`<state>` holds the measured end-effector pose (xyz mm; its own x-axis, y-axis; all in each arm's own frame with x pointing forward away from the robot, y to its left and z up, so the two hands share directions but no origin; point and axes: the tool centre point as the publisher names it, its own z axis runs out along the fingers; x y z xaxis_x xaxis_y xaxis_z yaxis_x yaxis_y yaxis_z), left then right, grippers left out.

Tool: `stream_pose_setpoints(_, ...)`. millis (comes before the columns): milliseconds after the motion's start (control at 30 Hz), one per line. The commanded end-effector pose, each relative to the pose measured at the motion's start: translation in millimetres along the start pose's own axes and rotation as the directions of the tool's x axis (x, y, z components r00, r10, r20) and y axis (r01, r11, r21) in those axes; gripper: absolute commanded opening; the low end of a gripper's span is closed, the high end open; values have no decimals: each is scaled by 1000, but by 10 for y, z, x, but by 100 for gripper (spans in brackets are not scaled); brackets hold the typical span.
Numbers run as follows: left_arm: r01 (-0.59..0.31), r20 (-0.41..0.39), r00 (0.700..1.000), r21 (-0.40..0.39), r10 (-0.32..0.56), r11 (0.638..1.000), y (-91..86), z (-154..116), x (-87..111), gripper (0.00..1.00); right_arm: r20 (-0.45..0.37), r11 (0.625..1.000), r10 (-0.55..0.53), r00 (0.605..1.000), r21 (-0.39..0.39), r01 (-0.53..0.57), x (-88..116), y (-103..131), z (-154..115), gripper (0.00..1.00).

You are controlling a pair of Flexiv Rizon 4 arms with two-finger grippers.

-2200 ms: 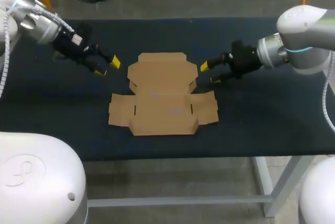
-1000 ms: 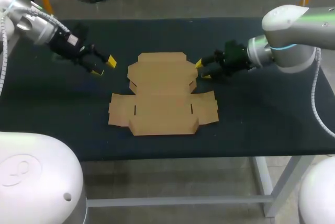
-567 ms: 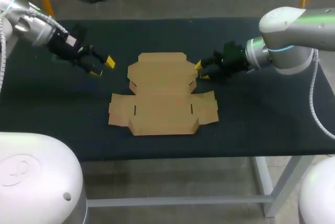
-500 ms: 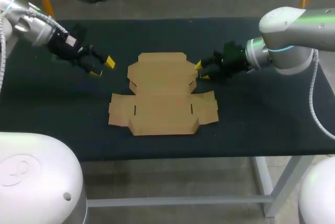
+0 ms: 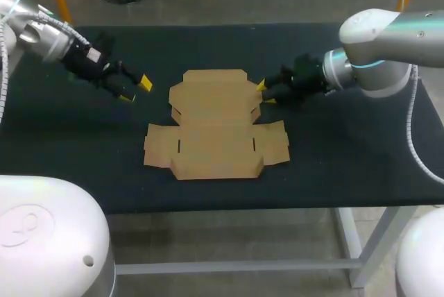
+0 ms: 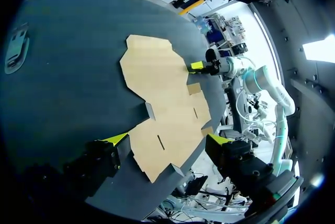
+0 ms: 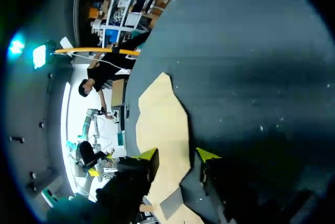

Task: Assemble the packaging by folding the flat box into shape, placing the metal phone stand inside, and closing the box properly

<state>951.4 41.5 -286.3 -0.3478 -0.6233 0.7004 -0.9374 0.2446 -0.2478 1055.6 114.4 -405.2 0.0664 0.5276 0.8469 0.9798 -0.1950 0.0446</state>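
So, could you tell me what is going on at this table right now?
The two arms are at the start of the box assembly. The cardboard box lies flat and unfolded on the dark table. The right gripper is open at the right edge of the box's far panel, with that edge between its fingers in the right wrist view. The left gripper is open too and hovers off the box's left side, apart from it. No flap is folded up yet.

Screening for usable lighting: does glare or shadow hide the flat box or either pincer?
Head view: even light, flat box plain against the dark table. Left wrist view: bright glare past the table, box and left pincer unaffected. Right wrist view: right pincer shadowed, yellow tips lit.
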Motion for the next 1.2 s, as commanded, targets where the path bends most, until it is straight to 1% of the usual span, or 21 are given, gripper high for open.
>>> stream_pose_setpoints(33, 4, 0, 1000, -2, -4, 1000, 10, -32, -14, 100, -13, 1000, 1, 1000, 15, -1, -45, 64, 95, 49)
stream_pose_setpoints(233, 9, 2, 1000, 0, -9, 1000, 26, -52, -35, 100, -29, 1000, 6, 1000, 17, -6, -66, 58, 154, 49)
stream_pose_setpoints(467, 14, -2, 1000, 1, -14, 1000, 49, -67, -66, 100, -61, 1000, -3, 998, 7, 4, -31, 73, 215, 47)
stream_pose_setpoints(700, 20, -1, 1000, 8, -20, 1000, 79, -106, -90, 100, -89, 1000, -2, 996, 6, 2, -59, 76, 341, 48)
stream_pose_setpoints(867, 23, -2, 1000, 5, -23, 1000, 87, -109, -100, 100, -119, 1000, -24, 993, -12, 23, -61, 67, 390, 45)
stream_pose_setpoints(900, 23, -2, 1000, 4, -23, 1000, 89, -108, -101, 100, -127, 999, -34, 991, -18, 32, -50, 63, 387, 44)
stream_pose_setpoints(1000, 22, -2, 1000, 1, -22, 1000, 95, -107, -101, 100, -141, 997, -65, 988, -42, 60, -15, 55, 362, 35)
stream_pose_setpoints(1100, 22, -3, 1000, -1, -22, 1000, 101, -105, -101, 100, -154, 994, -96, 983, -70, 86, 14, 46, 330, 19)
stream_pose_setpoints(1167, 22, -2, 1000, -4, -22, 1000, 105, -101, -99, 100, -159, 990, -119, 980, -90, 105, 35, 35, 311, 13)
stream_pose_setpoints(1200, 22, -3, 1000, -5, -22, 1000, 107, -99, -98, 100, -162, 989, -127, 979, -97, 112, 45, 29, 301, 8)
